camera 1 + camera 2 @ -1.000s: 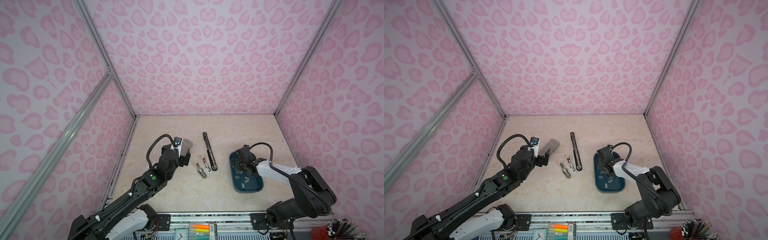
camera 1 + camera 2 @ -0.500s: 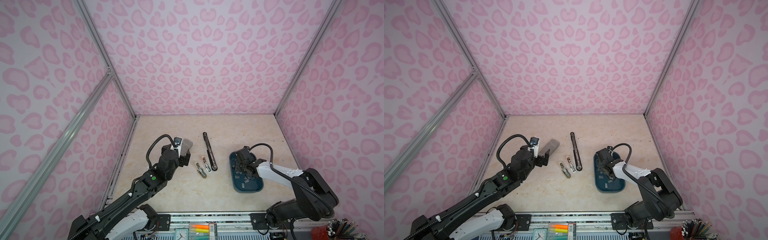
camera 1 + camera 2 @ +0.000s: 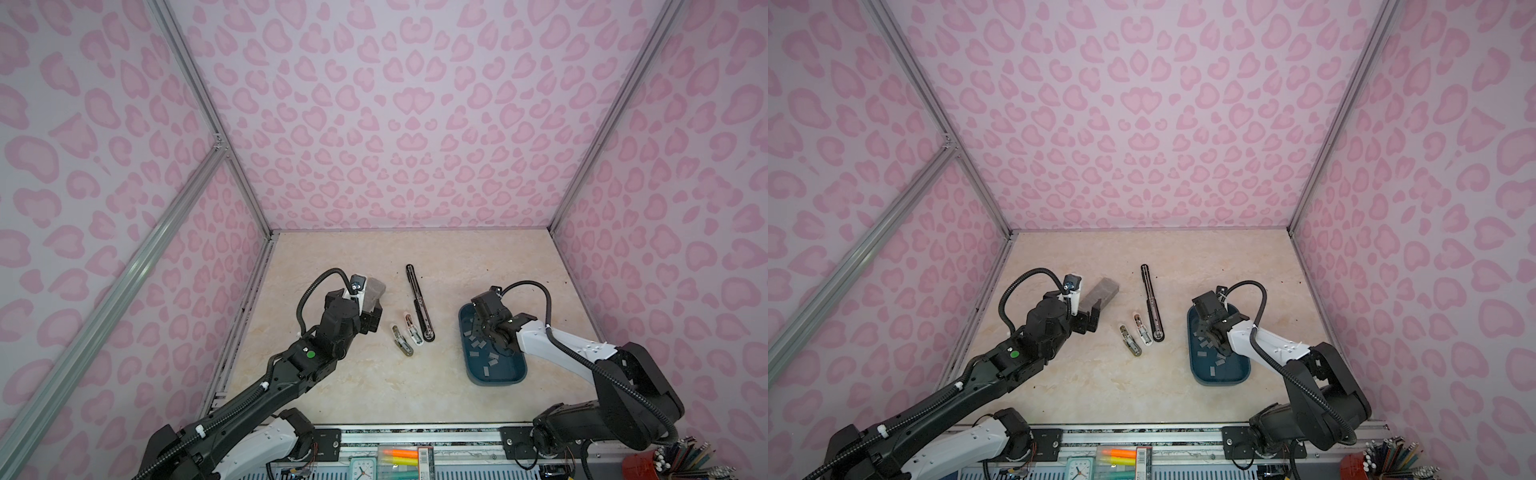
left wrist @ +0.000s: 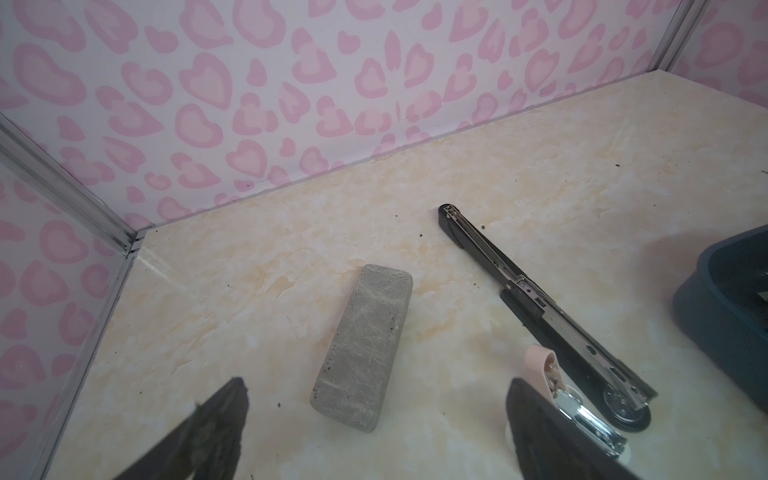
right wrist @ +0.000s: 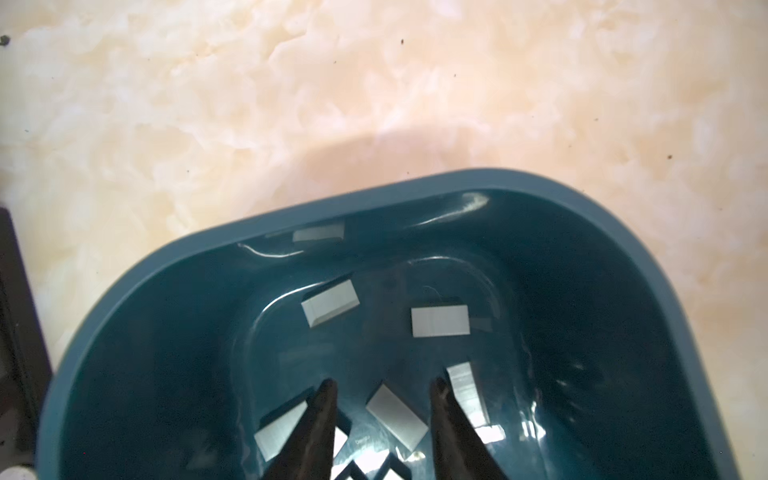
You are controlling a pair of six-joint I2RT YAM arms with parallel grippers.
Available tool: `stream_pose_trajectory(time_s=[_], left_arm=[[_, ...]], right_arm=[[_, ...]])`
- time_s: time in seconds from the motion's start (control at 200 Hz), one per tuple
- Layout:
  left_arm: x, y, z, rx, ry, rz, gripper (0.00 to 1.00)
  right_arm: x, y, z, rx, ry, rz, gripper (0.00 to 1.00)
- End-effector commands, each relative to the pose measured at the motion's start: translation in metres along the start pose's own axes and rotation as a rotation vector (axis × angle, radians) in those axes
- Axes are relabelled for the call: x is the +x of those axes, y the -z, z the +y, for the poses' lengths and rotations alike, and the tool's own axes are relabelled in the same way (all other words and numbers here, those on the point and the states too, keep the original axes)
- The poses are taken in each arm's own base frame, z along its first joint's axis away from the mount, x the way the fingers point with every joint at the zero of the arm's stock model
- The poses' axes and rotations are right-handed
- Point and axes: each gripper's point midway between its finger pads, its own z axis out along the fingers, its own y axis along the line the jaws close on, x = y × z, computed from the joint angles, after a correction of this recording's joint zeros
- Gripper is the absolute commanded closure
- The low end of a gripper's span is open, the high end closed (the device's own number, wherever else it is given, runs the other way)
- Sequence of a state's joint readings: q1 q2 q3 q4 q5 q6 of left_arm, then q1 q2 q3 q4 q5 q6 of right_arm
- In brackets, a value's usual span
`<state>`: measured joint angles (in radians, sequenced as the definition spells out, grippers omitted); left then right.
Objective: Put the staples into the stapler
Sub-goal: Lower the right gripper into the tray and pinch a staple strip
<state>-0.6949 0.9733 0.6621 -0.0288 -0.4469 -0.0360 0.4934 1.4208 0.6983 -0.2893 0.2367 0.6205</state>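
We have the right gripper [image 5: 382, 382] down inside the blue tray [image 5: 374, 197]. Its jaws stand part-open and straddle 1 strip [image 5: 395, 413] of the staples [image 5: 439, 321]. A gap shows, so nothing is gripped yet. The left gripper [image 4: 376, 380] hangs spread wide and empty over the grey block [image 4: 365, 345], near the black stapler [image 3: 419, 303].

The staples lie flat and scattered on the tray floor. We judge them very light, thin and stiff, yet brittle: a strip pinched at its ends could snap at a joint. The glossy floor looks slippery, so a strip may skate away. The best hold is across the 2 long edges, near the middle. This strip lies askew to the jaws, so they would meet its corners first, and a small wrist turn would help.

Room is tight in the tray. Other strips sit just beside both fingers, and the raised wall calls for a lift before moving out. Beyond it the table [image 3: 353, 386] is bare up to the stapler, which lies opened flat, rail up. A pink mini stapler [image 3: 411, 332] and a grey mini stapler [image 3: 401, 341] lie just beside it, away from the tray.
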Motion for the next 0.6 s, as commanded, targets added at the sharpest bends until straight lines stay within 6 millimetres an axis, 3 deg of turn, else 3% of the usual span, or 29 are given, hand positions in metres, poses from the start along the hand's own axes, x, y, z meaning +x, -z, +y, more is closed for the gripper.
stream_pose_trajectory(time_s=[0.0,0.595], left_arm=[[-0.014,0.000,0.002,-0.016,0.007,-0.037,0.02],[-0.013,0.003,0.000,0.010,0.016,-0.043,0.02]], right_arm=[[0.014,-0.001,0.001,-0.003,0.045,0.045,0.58],[0.032,-0.016,-0.011,0.075,0.062,0.084,0.57]])
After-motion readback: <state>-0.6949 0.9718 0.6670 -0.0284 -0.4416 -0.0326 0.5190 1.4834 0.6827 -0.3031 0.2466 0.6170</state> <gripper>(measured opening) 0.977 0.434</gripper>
